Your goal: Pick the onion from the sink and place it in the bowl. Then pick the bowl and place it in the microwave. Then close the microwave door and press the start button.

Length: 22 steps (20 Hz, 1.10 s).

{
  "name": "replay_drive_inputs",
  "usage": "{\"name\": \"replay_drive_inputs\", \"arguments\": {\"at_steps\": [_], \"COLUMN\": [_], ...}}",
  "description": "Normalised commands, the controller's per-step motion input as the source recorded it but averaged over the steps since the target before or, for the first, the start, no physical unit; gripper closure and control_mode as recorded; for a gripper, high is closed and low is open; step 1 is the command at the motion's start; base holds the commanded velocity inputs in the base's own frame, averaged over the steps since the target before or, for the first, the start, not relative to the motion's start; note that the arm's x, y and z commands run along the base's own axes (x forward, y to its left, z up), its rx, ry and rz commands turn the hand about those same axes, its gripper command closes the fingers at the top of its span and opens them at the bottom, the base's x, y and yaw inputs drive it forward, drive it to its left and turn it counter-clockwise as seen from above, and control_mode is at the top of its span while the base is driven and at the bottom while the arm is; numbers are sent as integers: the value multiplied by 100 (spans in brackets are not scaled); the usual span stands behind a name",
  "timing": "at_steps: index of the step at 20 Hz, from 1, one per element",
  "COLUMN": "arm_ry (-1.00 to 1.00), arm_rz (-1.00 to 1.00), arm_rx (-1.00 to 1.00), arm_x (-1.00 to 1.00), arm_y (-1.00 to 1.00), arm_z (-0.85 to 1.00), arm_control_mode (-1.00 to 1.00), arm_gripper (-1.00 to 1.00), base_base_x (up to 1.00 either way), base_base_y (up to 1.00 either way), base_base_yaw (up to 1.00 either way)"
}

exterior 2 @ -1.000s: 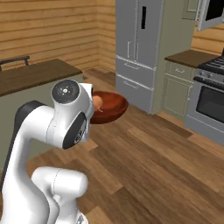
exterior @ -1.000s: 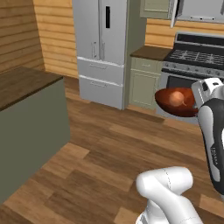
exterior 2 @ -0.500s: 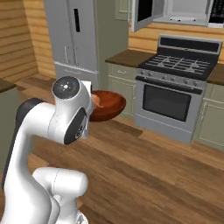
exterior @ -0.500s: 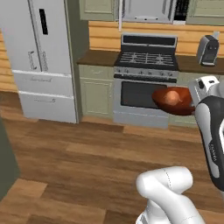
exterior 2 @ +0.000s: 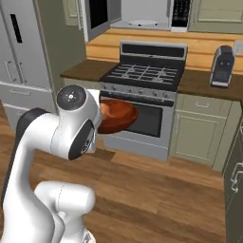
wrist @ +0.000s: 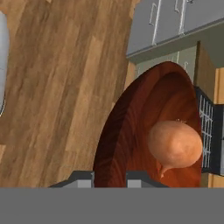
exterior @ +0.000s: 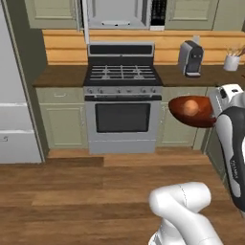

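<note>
The claw (wrist: 109, 178) is pinched on the near rim of the bowl (wrist: 144, 131), its two tips narrowly parted with the rim between them, so the bowl hangs out ahead of the hand rather than resting on anything. The onion (wrist: 175, 144) sits inside, low toward the near side of the bowl's floor, which suggests the bowl is carried close enough to level that the onion does not roll out.

In the base views the bowl (exterior: 192, 111) rides in the air in front of the arm, roughly at the height of the tabletop (exterior: 60, 76), with wooden floor (wrist: 52, 87) beneath it. Beyond it stands the black-fronted oven (exterior: 122, 112) with gas burners. Above the oven, the microwave (exterior 2: 142, 14) is mounted high on the wall with the microwave door (exterior 2: 97, 16) swung open and the turntable plate visible, apparently ready to take the bowl. A coffee machine (exterior: 190, 58) stands on the tabletop to the oven's right.

The onion-in-bowl step looks done; the bowl must next be raised well above its present height to reach the opening.
</note>
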Motion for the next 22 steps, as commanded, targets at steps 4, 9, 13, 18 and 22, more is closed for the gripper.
{"name": "replay_drive_inputs", "arguments": {"at_steps": [4,9,13,18,22], "arm_ry": [0,0,0,0,0], "arm_rz": [0,0,0,0,0], "arm_rx": [0,0,0,0,0], "arm_x": [0,0,0,0,0], "arm_y": [0,0,0,0,0], "arm_z": [0,0,0,0,0], "arm_control_mode": [100,100,100,100,100], "arm_gripper": [100,100,100,100,100], "base_base_x": [100,100,100,97,73], "base_base_y": [-3,-48,-56,-70,-81], "base_base_yaw": [16,33,37,39,38]}}
